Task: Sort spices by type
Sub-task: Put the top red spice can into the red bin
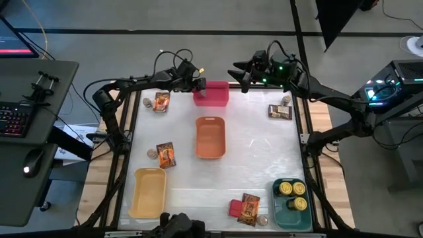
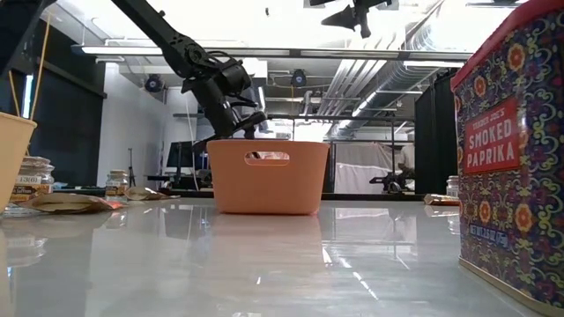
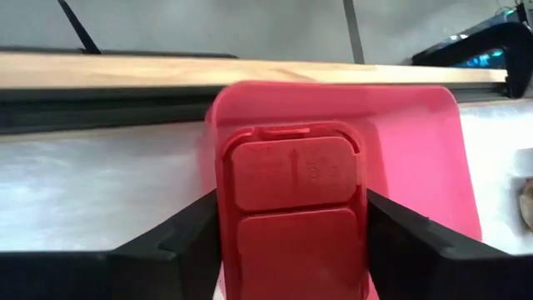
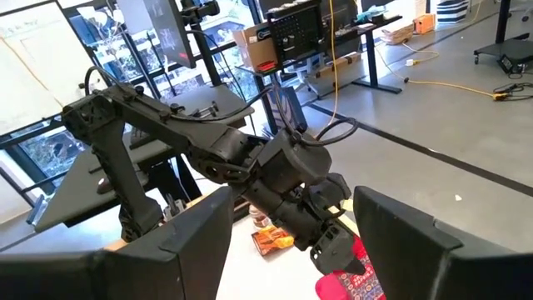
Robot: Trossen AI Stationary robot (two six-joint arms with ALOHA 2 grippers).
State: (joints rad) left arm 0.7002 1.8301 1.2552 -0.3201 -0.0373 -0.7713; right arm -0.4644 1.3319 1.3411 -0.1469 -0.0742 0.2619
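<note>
Looking down from above, the left gripper [image 1: 199, 85] hangs over the pink bin [image 1: 211, 94] at the table's far edge, and the right gripper [image 1: 241, 71] waits just beside that bin. Three yellow-topped tins [image 1: 293, 188] sit in the green bin [image 1: 278, 210]. From table height, a smoked paprika box [image 2: 511, 158] stands close by. The left wrist view shows a red box [image 3: 291, 212] clamped between the fingers [image 3: 179, 237] above the pink bin. The right wrist view shows its fingers [image 4: 191, 237] spread apart, holding nothing.

glossy white table [image 1: 264, 158], plastic bins [image 1: 210, 137]
</note>
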